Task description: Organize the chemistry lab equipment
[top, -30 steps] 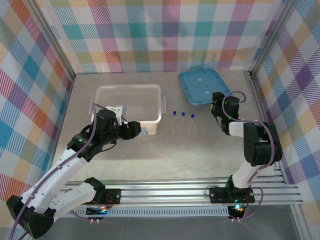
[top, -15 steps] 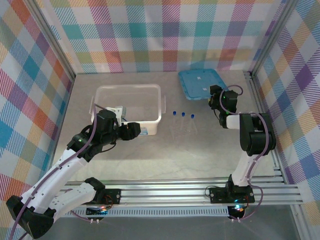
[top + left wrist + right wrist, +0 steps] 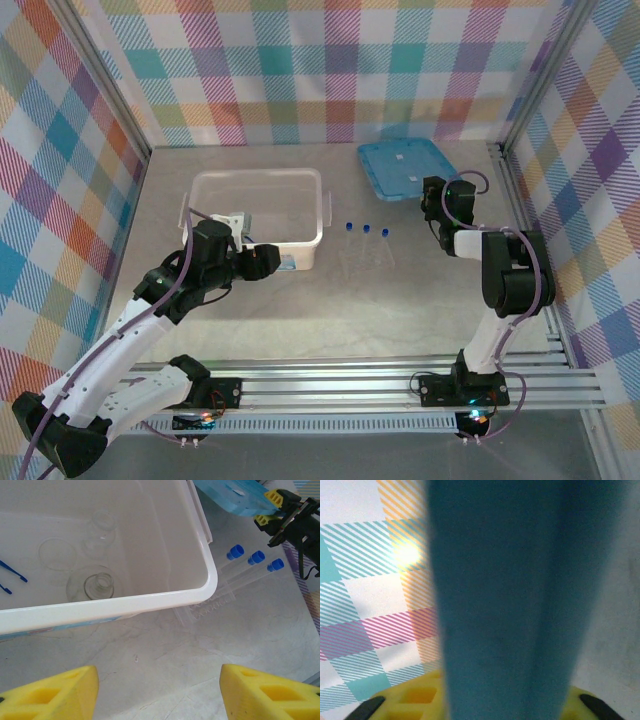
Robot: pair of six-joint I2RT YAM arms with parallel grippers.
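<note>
Plaid-walled cell, grey table (image 3: 300,310). Check left gripper (image 3: 266,260) first: no shift over last second, fingers spread wide, hovering at near wall of tub (image 3: 258,178). Inside tub: tweezers (image 3: 11,571), flask (image 3: 95,586), beaker (image 3: 101,529), all beyond wall, clear of left fingers. Three tubes (image 3: 365,230) lie on table just right of tub, so treat sorting as unfinished. Right gripper (image 3: 434,192) has crept toward lid (image 3: 400,165); lid edge now sits between its fingers. Pinching or not: you cannot tell. Lid pickup likely next.
</note>
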